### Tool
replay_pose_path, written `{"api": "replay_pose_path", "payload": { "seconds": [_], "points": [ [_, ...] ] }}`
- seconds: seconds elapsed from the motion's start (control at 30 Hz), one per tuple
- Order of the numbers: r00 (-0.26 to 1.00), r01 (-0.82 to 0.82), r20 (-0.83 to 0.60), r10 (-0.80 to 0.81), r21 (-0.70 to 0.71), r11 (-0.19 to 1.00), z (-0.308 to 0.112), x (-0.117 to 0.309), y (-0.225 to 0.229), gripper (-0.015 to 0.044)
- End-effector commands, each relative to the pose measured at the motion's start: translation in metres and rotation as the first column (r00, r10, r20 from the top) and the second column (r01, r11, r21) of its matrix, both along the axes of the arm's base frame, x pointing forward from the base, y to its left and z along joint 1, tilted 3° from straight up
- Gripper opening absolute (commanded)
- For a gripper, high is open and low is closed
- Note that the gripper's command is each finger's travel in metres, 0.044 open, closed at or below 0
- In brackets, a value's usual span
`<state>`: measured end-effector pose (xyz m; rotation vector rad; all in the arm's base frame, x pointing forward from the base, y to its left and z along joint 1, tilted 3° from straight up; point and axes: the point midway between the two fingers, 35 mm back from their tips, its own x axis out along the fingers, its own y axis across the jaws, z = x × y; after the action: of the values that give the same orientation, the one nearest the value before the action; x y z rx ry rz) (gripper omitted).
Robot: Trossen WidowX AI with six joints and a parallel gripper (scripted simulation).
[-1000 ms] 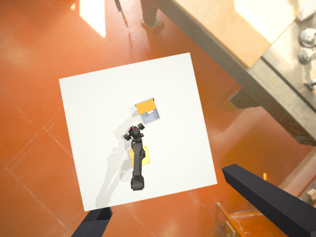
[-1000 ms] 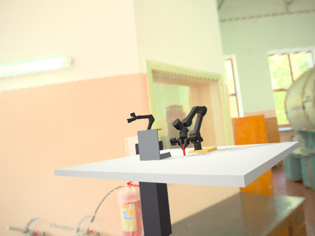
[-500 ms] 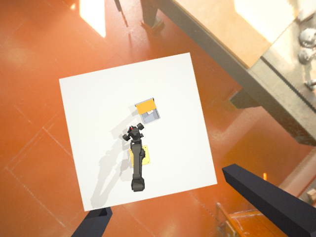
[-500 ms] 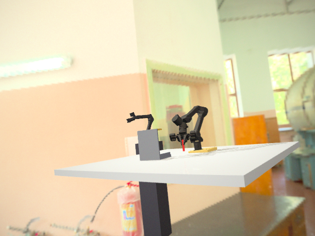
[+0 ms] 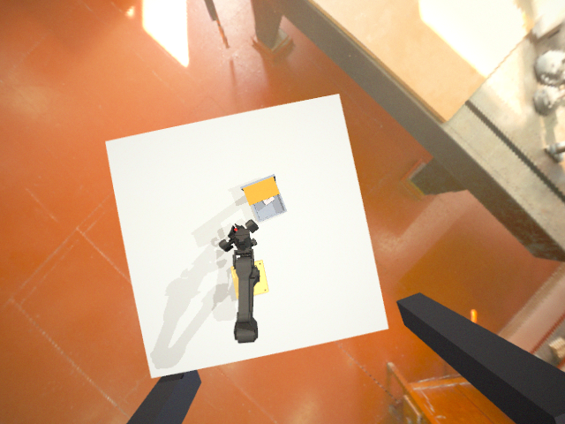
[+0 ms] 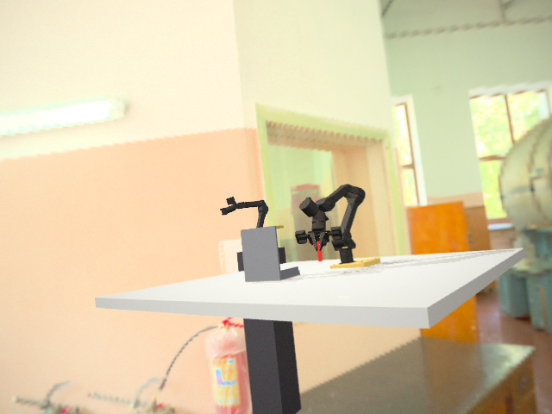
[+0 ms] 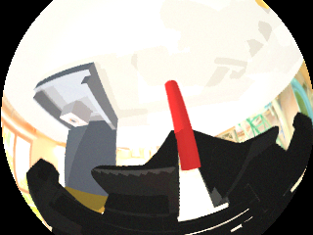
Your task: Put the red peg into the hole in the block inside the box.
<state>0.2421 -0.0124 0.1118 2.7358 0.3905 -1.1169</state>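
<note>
My gripper [image 5: 236, 230] [image 6: 318, 244] [image 7: 179, 132] is shut on the red peg [image 6: 319, 254] [image 7: 178, 115]. The peg hangs nearly upright, its lower end a little above the table. The grey box [image 5: 270, 213] [image 6: 260, 254] [image 7: 92, 152] stands beyond the gripper and to its right in the top view. The peg is outside the box, off its front left corner. The pale block [image 5: 267, 200] [image 7: 73, 115] is partly hidden by the orange roof [image 5: 260, 190] [image 7: 85, 198] in the top view. Its hole shows in the wrist view.
The white table [image 5: 182, 164] [image 6: 356, 289] carries the box and the arm's yellow base plate [image 5: 261, 283] [image 6: 356, 263]. Low side walls run along the box. In the exterior view a smaller dark arm shape [image 6: 249, 204] shows behind the box.
</note>
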Motion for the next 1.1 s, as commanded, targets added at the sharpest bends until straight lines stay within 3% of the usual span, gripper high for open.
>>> {"api": "replay_pose_path", "payload": {
  "seconds": [0.0,1.07],
  "points": [
    [1.000,0.008,0.006,-0.008,-0.003,1.000,0.005,0.004,-0.006,0.0000],
    [0.995,0.102,0.004,-0.102,-0.007,0.995,0.015,0.030,-0.072,0.0000]
  ]
}}
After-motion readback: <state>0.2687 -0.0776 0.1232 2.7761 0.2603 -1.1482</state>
